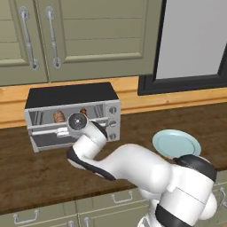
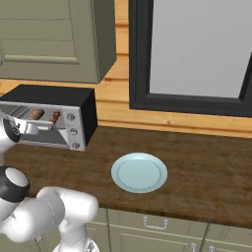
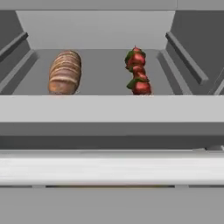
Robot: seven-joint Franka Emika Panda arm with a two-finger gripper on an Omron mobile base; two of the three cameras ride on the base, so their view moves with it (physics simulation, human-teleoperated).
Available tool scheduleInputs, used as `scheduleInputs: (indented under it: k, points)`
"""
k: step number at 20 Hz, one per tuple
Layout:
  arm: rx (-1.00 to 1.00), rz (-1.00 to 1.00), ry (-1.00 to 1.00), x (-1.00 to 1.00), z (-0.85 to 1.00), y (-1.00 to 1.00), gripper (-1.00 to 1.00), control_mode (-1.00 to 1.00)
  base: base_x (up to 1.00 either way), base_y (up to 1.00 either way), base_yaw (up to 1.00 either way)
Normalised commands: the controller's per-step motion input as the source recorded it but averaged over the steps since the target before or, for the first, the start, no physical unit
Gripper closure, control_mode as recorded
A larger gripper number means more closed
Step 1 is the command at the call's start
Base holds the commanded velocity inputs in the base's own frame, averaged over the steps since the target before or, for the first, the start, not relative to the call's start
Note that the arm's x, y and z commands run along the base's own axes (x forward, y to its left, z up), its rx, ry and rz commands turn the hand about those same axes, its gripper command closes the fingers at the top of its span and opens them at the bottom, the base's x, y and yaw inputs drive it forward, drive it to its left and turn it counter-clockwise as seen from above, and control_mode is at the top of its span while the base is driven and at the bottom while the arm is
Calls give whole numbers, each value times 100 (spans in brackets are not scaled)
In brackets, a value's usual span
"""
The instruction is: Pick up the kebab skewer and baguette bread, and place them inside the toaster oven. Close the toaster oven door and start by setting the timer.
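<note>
Nearest the hand camera runs the door's (image 3: 111, 131) pale bar handle (image 3: 111, 169), a bright horizontal strip across the lower hand view, with the silver door frame just beyond it. Past that edge the oven's (image 1: 71, 116) grey interior opens up. On its floor, ahead and to the left, lies the baguette (image 3: 65, 72), a short brown loaf with lighter slashes, lengthwise into the cavity. Ahead and to the right, apart from the bread, lies the skewer (image 3: 137, 71), red chunks with green bits in a row. From the left base view the gripper (image 1: 78, 121) sits at the oven's front, its fingers hidden, so their spread cannot be told. A plate (image 2: 139, 172) rests on the counter (image 2: 197, 167), well off to the right.
</note>
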Motion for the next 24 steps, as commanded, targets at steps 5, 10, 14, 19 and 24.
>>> scheduleInputs:
  k: [5,10,14,19,24]
  points:
    - [0,0,0,59,4,-36,-100,-100,0,0,0]
    - [0,0,1,50,1,-37,-100,-100,0,0,0]
    - [0,0,5,44,0,-39,-100,-100,0,0,0]
    - [0,0,3,40,0,-39,-100,-100,0,0,0]
    - [0,0,1,29,0,-37,-100,-100,0,0,0]
